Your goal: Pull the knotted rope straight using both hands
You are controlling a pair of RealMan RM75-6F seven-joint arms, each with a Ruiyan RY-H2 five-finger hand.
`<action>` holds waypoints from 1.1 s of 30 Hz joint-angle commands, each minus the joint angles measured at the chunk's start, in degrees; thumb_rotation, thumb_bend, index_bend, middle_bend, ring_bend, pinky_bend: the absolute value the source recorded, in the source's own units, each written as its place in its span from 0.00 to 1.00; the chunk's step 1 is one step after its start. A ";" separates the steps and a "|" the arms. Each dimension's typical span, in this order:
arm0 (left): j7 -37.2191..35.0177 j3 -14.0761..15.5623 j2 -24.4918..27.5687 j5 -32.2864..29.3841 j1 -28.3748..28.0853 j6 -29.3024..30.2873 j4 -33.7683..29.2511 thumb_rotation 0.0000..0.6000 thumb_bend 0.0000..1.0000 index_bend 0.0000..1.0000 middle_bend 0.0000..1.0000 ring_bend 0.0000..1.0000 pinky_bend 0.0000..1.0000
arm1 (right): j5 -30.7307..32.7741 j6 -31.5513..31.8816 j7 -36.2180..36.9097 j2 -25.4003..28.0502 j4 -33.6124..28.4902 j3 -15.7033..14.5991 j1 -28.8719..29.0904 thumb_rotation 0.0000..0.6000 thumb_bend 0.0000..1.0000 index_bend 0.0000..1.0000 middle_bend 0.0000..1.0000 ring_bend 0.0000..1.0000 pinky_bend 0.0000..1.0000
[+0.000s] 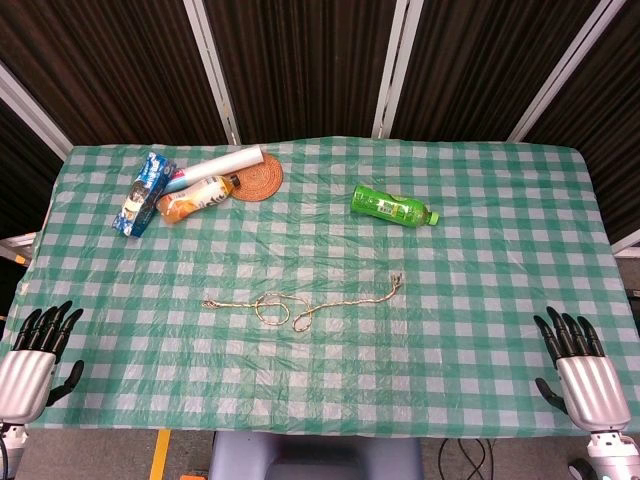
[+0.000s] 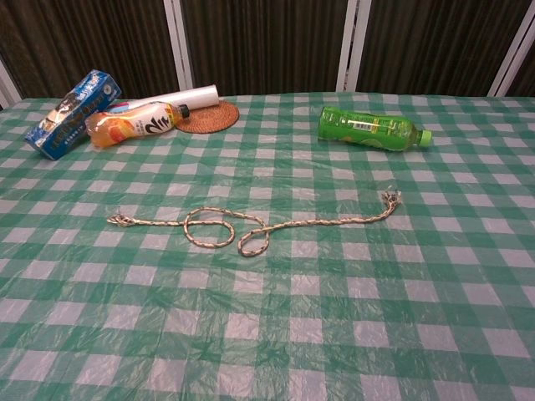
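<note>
A glossy, wrinkled green-checked plastic tablecloth (image 2: 351, 334) covered the table. The thin twisted beige rope (image 2: 251, 230) looked rough and fibrous; the far round woven coaster (image 2: 209, 117) looked matt.

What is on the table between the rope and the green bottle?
Nothing: between the rope and the green bottle there is only bare checkered tablecloth, clearest in the chest view.

A blue carton (image 1: 143, 193), an orange bottle (image 1: 197, 196), a white roll (image 1: 218, 163) and a woven coaster (image 1: 256, 178) sat clustered near the table's (image 1: 480, 330) far left corner. A green bottle (image 1: 393, 206) lay on its side toward the far right.
</note>
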 commanded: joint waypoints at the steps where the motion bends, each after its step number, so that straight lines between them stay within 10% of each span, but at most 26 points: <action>1: 0.20 0.17 -0.04 0.17 -0.01 -0.11 -0.13 1.00 0.42 0.00 0.00 0.00 0.02 | 0.04 -0.19 -0.03 0.02 -0.03 -0.05 0.04 1.00 0.33 0.00 0.00 0.00 0.00; 13: -0.74 -2.47 -8.17 2.96 -7.59 -6.21 5.32 1.00 0.43 0.00 0.00 0.00 0.02 | -0.02 -0.29 0.31 0.17 -0.17 -0.07 0.04 1.00 0.33 0.00 0.00 0.00 0.00; 24: -2.65 -5.88 -21.99 1.18 -17.32 -14.62 18.63 1.00 0.44 0.30 0.00 0.00 0.01 | 2.34 -2.19 -0.93 -0.42 0.15 0.70 0.74 1.00 0.33 0.00 0.00 0.00 0.00; 33: -2.38 -6.60 -29.50 -2.41 -22.56 -22.10 25.88 1.00 0.43 0.35 0.00 0.00 0.01 | 3.15 -2.51 -0.94 -0.30 0.08 0.86 0.82 1.00 0.33 0.00 0.00 0.00 0.00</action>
